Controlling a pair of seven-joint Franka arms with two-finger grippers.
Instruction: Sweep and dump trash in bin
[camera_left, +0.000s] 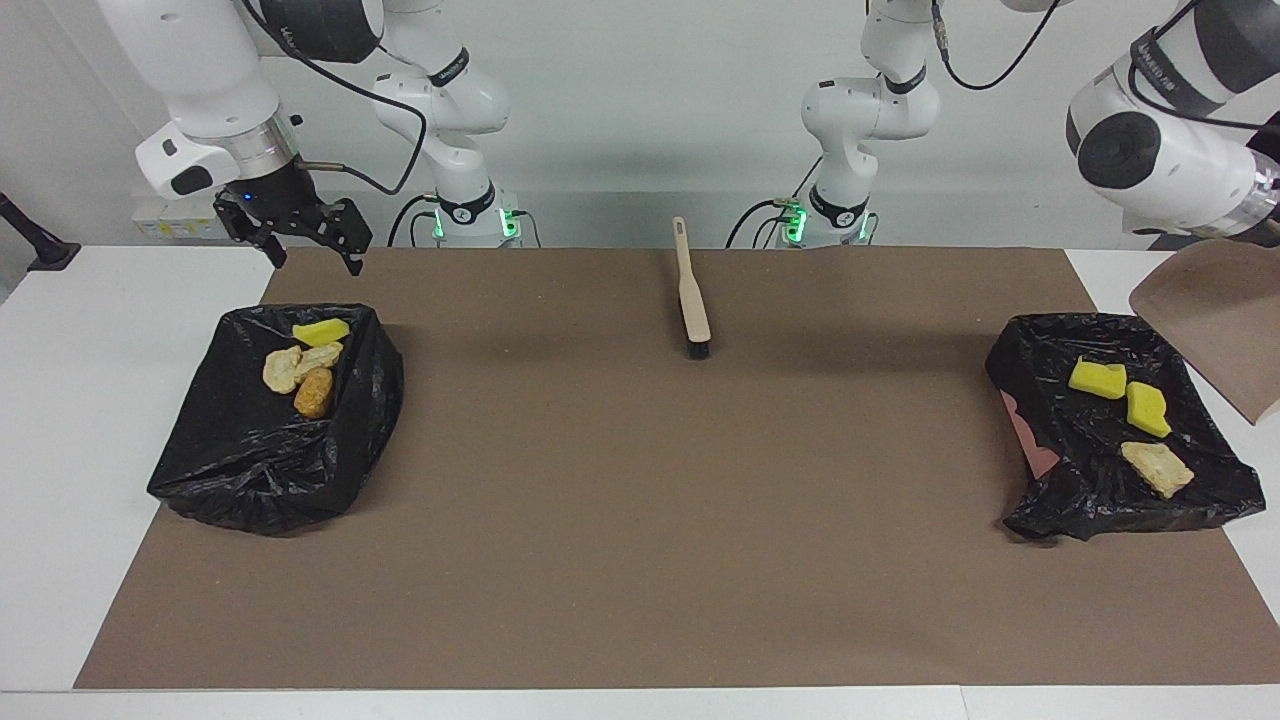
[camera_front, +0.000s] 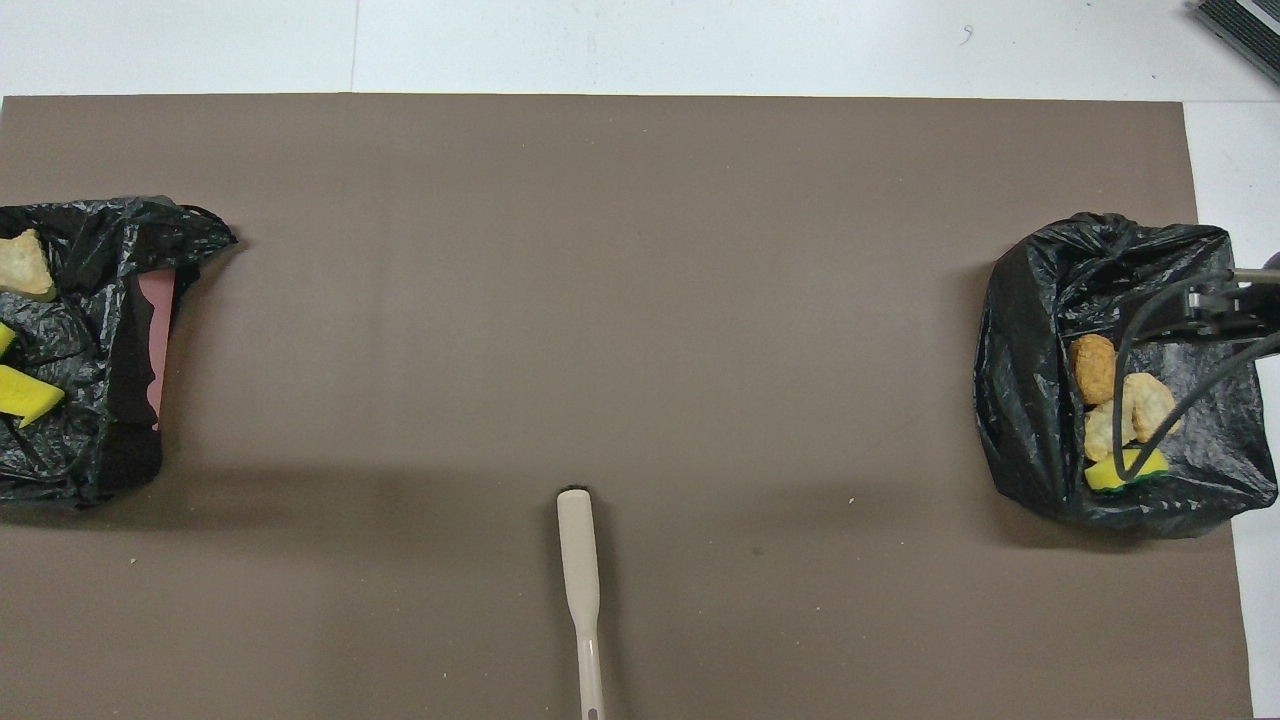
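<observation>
The left gripper is cut off at the frame edge, pressed shut on the dustpan (camera_left: 1215, 325) tilted over the bag-lined bin (camera_left: 1100, 500), three scraps (camera_left: 1097, 378) lying below. The right gripper (camera_left: 312, 247) is spread empty above the other bin (camera_left: 230, 470), four scraps (camera_left: 313, 391) beneath.

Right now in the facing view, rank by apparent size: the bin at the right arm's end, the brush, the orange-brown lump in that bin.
1. Bin at the right arm's end, largest by far.
2. Brush, long but thin.
3. Orange-brown lump, smallest.
The brush lies nearer the robots, so farther from this camera, and may look somewhat smaller than it is.
</observation>
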